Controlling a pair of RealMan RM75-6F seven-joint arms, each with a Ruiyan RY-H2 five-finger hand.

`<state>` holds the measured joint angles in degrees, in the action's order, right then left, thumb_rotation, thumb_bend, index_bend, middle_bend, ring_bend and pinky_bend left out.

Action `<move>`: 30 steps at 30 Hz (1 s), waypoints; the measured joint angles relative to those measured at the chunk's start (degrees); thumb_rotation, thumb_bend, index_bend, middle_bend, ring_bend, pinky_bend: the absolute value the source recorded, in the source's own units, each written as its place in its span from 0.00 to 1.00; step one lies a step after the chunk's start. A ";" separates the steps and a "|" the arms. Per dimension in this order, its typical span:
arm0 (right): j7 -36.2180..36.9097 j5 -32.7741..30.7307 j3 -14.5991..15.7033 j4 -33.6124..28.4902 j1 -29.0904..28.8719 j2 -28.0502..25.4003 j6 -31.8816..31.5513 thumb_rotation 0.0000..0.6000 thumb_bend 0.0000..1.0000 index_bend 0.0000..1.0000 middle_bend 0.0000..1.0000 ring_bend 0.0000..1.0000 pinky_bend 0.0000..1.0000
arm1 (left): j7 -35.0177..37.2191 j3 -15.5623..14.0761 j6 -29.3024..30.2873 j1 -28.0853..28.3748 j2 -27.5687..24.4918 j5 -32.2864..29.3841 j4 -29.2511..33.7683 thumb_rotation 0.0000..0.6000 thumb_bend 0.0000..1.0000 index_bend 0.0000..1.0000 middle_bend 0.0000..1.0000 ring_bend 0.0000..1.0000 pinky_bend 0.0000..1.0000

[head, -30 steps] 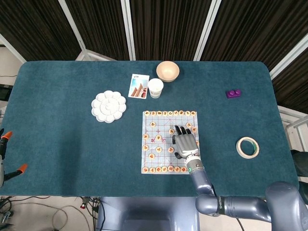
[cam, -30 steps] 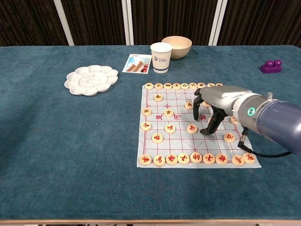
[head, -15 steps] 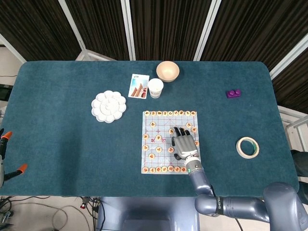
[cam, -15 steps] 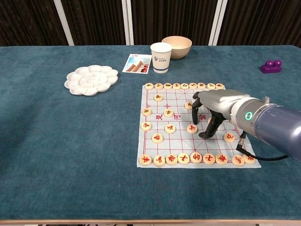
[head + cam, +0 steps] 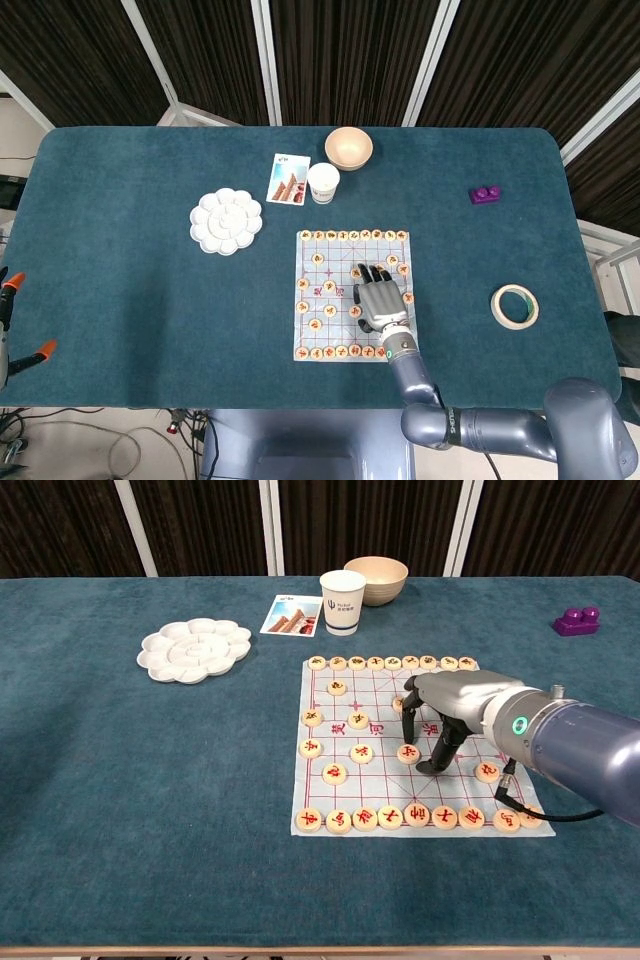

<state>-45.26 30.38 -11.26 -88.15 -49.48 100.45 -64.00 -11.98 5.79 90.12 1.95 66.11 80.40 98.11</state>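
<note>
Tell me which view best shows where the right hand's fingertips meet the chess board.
The chest view: from the side, the right hand arches over the chess board, dark fingertips down beside a round piece. The head view shows the hand's back and fingers from above, making the contact harder to see.

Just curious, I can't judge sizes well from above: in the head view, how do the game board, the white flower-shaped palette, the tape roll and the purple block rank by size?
Largest to smallest in the head view:
1. Game board
2. White palette
3. Tape roll
4. Purple block
All lie flat on the table, so nearness to the camera hardly skews this.
</note>
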 measured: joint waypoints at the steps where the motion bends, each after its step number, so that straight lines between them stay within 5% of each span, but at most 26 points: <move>1: -0.08 -0.18 -0.05 0.12 -0.06 0.12 0.03 1.00 0.36 0.45 0.00 0.01 0.14 | 0.05 0.01 0.03 -0.01 0.00 0.01 0.01 1.00 0.00 0.11 0.00 0.00 0.00; 30: -0.58 -1.85 -1.26 1.46 -1.08 1.35 0.74 1.00 0.37 0.49 0.00 0.02 0.14 | -0.06 0.03 -0.25 0.17 0.10 -0.25 -0.19 1.00 0.00 0.11 0.00 0.00 0.00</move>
<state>-45.85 28.53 -12.52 -86.69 -50.56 101.80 -63.26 -12.04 5.82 89.87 2.12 66.21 80.14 97.93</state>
